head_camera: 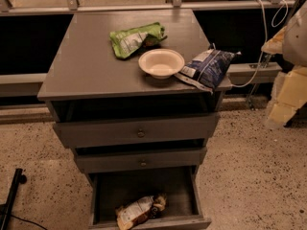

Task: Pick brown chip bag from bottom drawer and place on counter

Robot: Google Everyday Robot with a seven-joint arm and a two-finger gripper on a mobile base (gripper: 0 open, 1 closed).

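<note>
The brown chip bag (140, 210) lies on its side at the front of the bottom drawer (195, 199), which is pulled open. Its white label panel faces up. The counter (81, 61) is the grey top of the cabinet above. My gripper (284, 102) is a pale yellowish shape at the right edge of the camera view. It hangs beside the cabinet well above counter height, far above and to the right of the bag. It holds nothing that I can see.
On the counter, a green bag (135, 39) lies at the back, a white bowl (161, 63) at the front centre, and a dark blue bag (207, 67) overhangs the right front corner. Two upper drawers (140, 133) are slightly ajar. A black stand (12, 195) is on the floor at left.
</note>
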